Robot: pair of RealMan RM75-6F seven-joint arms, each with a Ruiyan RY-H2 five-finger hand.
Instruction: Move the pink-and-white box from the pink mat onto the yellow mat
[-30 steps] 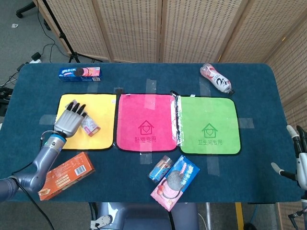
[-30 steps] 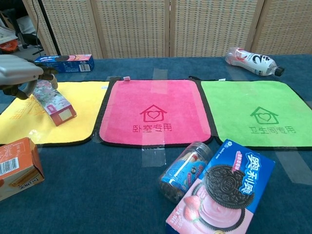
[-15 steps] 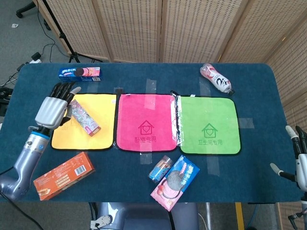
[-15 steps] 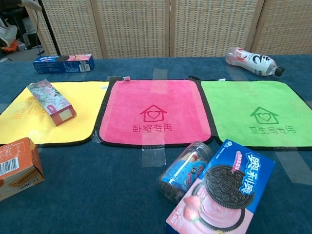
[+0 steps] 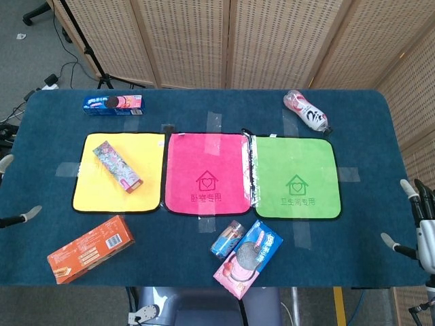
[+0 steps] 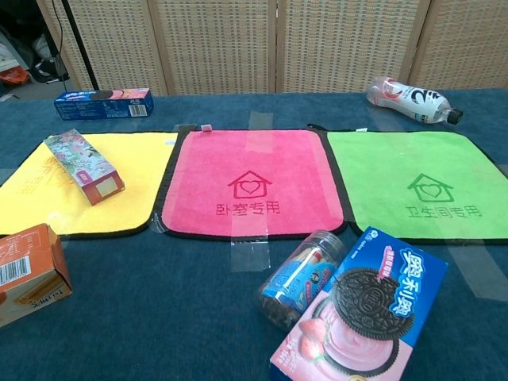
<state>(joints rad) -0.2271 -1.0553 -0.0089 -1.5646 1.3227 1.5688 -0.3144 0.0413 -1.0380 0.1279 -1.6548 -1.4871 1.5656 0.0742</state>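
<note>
The pink-and-white box (image 5: pixel 117 167) (image 6: pixel 84 167) lies flat and slanted on the yellow mat (image 5: pixel 102 195) (image 6: pixel 44 208), and no hand touches it. The pink mat (image 5: pixel 207 153) (image 6: pixel 254 159) beside it is bare. Only two spread fingertips of my left hand (image 5: pixel 22 217) show at the left edge of the head view, well clear of the box and holding nothing. My right hand (image 5: pixel 423 231) hangs at the right edge off the table, fingers apart and empty. The chest view shows neither hand.
A green mat (image 5: pixel 296 163) lies right of the pink one. A blue cookie box (image 5: pixel 113 103) and a pink bottle (image 5: pixel 307 111) lie at the back. At the front are an orange box (image 5: pixel 90 248), a clear jar (image 5: pixel 228 238) and a blue-pink Oreo box (image 5: pixel 249 258).
My left hand let go of the pink-and-white box on the yellow mat, lifted and drew back to the left edge of view. The box stays put. The right hand barely moved.
</note>
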